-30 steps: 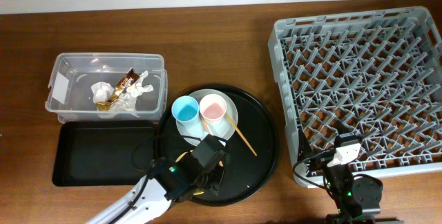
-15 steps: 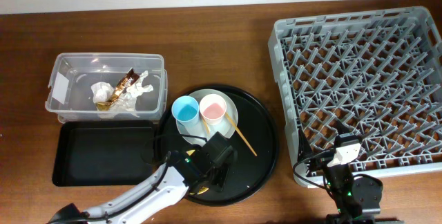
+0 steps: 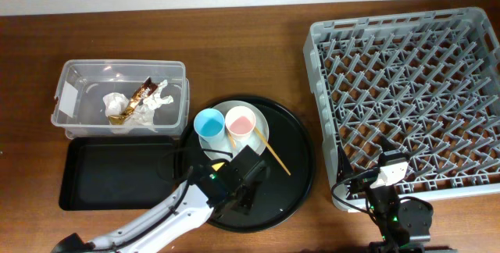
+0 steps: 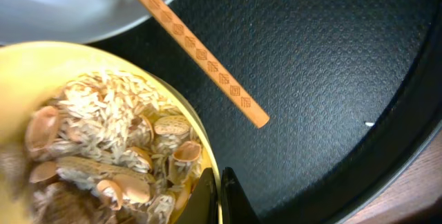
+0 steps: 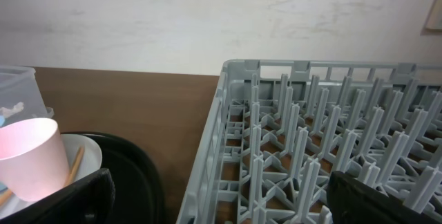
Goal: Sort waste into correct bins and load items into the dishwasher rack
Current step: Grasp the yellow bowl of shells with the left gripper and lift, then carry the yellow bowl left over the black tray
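Yellow bowl (image 4: 41,61) of grainy scraps (image 4: 103,134) | left pincer (image 4: 215,200) seemingly pinching rim | right pincer (image 5: 221,203) wide

Overhead, the left gripper (image 3: 239,197) hides the yellow bowl (image 4: 41,65) on the round black tray (image 3: 297,167). In the left wrist view, the bowl and the wooden chopstick (image 4: 190,48) run off-frame, and the gripper's fingers (image 4: 231,200) barely show.

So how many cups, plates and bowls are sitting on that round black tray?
Cups: 2, the light-blue cup and the pink cup
Plates: 1, the pale plate
Bowls: 1, the yellow bowl, holding food scraps
Total: 4
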